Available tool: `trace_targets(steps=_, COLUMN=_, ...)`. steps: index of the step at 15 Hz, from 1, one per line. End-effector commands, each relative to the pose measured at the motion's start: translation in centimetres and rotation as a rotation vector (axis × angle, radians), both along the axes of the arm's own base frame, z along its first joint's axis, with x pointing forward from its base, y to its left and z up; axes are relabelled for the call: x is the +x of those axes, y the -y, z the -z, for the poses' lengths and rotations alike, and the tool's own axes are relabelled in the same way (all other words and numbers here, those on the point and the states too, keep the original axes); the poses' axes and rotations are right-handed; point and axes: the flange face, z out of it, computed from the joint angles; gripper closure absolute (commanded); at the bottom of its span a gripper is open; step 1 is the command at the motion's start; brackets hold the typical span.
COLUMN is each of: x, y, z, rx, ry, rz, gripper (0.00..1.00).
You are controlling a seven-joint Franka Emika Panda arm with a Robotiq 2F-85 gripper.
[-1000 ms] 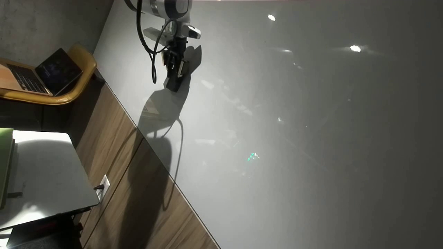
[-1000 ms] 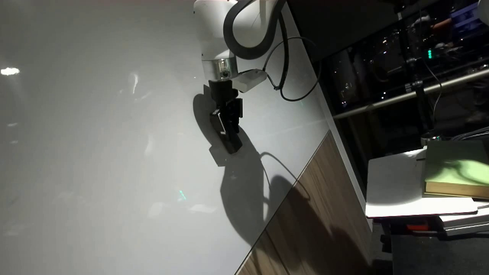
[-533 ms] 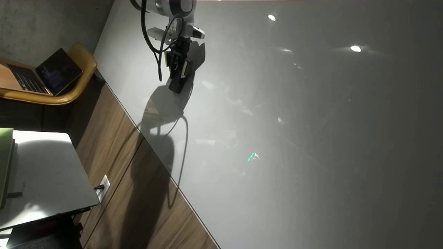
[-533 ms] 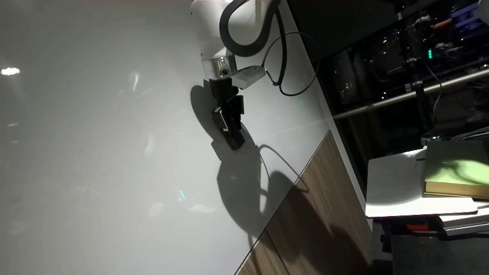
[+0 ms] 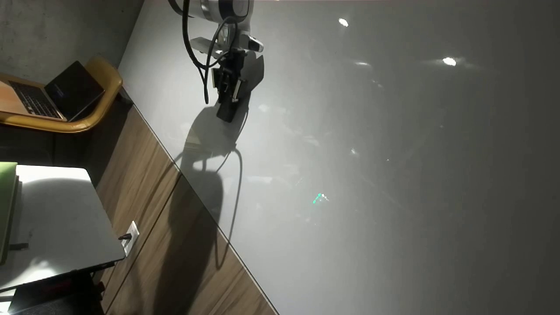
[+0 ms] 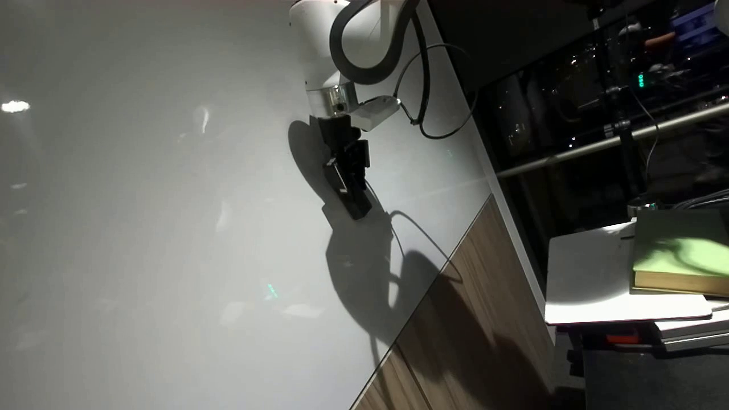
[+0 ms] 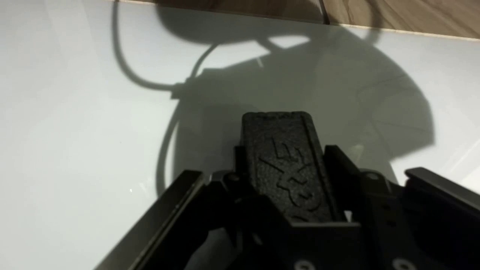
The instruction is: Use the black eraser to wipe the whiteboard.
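The black eraser [image 7: 288,168] is a dark textured block with carved lines on its top. My gripper [image 7: 285,154] is shut on it, one finger on each side, and its far end sticks out beyond the fingertips. In both exterior views the eraser [image 5: 226,113] [image 6: 360,206] points down from the gripper [image 5: 228,89] [image 6: 347,171]. It is over the whiteboard [image 5: 372,131]; I cannot tell whether it touches. The glossy board [image 6: 171,199] shows pale reflections and the arm's shadow. The eraser's underside is hidden.
A wood panel [image 5: 140,175] with a power outlet [image 5: 131,236] borders the whiteboard's lower edge. A laptop [image 5: 74,92] sits on a yellow chair [image 5: 78,126]. A white table top [image 5: 65,218] holds a green book [image 6: 680,256]. Loose cables [image 6: 424,85] hang beside the arm.
The gripper and the eraser have moved a short way to the right in both exterior views. The arm's shadow has shifted with them. The grip on the eraser looks the same.
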Motion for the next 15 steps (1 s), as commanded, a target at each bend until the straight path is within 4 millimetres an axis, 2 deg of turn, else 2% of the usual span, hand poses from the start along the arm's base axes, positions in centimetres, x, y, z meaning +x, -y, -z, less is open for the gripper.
trace_targets(steps=1, x=-0.8, y=0.4, z=0.8, rx=0.006, ry=-0.002, rz=-0.01, gripper=0.72)
trace_targets(steps=2, x=-2.0, y=0.1, z=1.7, rx=-0.001, ry=-0.028, rz=-0.013, gripper=0.72)
trace_targets(steps=3, x=-3.2, y=1.6, z=3.4, rx=-0.005, ry=-0.057, rz=-0.018, gripper=0.72)
trace_targets(steps=6, x=-7.1, y=4.0, z=7.0, rx=-0.027, ry=-0.156, rz=-0.017, gripper=0.72)
trace_targets(steps=9, x=-10.1, y=7.2, z=9.8, rx=-0.047, ry=-0.25, rz=-0.002, gripper=0.72)
trace_targets(steps=11, x=-12.1, y=8.6, z=11.8, rx=-0.047, ry=-0.32, rz=-0.003, gripper=0.72)
trace_targets(steps=12, x=-13.1, y=9.0, z=12.8, rx=-0.045, ry=-0.362, rz=-0.005, gripper=0.72)
trace_targets(steps=15, x=-17.4, y=8.6, z=16.7, rx=-0.036, ry=-0.502, rz=-0.033, gripper=0.72)
